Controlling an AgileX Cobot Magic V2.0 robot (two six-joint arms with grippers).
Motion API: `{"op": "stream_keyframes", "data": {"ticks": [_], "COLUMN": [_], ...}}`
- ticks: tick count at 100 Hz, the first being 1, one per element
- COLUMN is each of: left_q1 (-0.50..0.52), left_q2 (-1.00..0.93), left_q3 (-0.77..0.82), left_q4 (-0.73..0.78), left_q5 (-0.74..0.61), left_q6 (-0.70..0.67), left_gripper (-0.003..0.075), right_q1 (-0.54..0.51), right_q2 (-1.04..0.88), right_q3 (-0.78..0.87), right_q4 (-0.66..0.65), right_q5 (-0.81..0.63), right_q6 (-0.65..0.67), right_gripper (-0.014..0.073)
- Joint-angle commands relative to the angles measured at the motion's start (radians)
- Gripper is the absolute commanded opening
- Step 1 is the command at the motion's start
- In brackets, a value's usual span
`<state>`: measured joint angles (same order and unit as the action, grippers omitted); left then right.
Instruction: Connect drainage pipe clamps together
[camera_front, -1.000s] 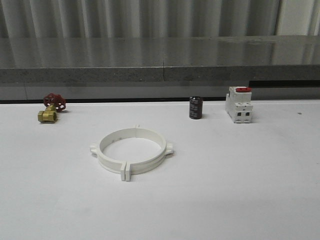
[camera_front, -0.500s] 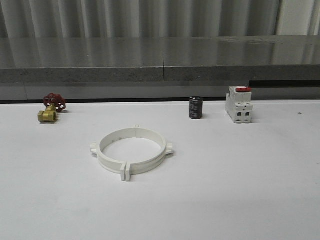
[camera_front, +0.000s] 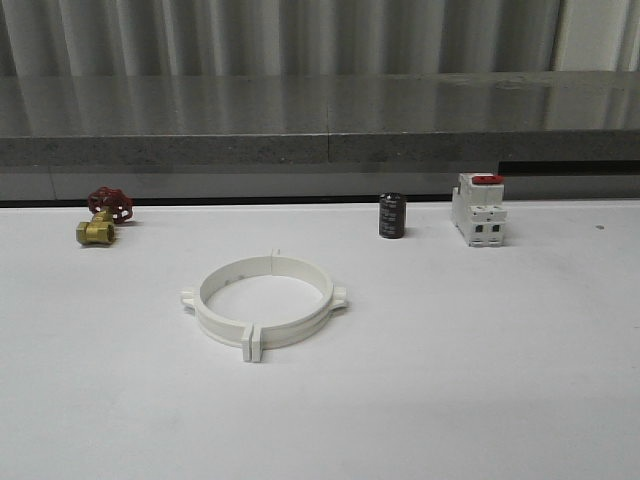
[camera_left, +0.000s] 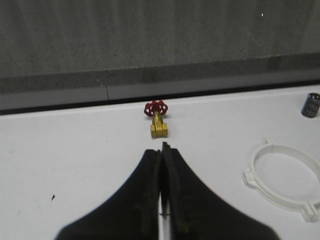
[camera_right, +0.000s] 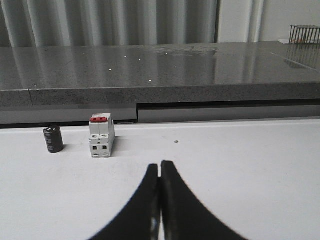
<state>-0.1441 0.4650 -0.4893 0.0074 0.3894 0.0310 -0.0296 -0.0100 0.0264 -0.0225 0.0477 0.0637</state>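
Already the drainage pipe clamps look joined as one ring on the desk; light, stiff plastic, so grip near a tab. Both jaws pressed together, empty.

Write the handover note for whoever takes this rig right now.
Left tool: shut, holding nothing, above the table, facing the brass valve.
Right tool: shut, holding nothing, facing the breaker.
Drainage pipe clamps: lying flat mid-table as one closed ring, end tabs meeting front and back.
Done: halves appear joined.
Left: check the seams are seated; the pictures cannot confirm that.
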Motion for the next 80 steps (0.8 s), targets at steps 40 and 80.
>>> {"op": "stream_keyframes", "data": {"ticks": [40, 80], "left_q1": [0.047, 0.067], "left_q2": [-0.354, -0.496], "left_q3": [0.384, 0.53], "left_q4": [0.001, -0.007], "left_q5": [-0.307, -0.389], "left_q6": [-0.004, -0.007], "left_gripper": [-0.0021, -0.0021], "right_q1": [0.0, 0.0], "right_q2": [-0.019, -0.019], "right_q3": [-0.015, -0.015], "right_q4": [-0.002, -0.002], "right_q5": [-0.089, -0.089], "right_q6": [-0.006, -0.006], "right_gripper": [-0.0067, -0.0067]}}
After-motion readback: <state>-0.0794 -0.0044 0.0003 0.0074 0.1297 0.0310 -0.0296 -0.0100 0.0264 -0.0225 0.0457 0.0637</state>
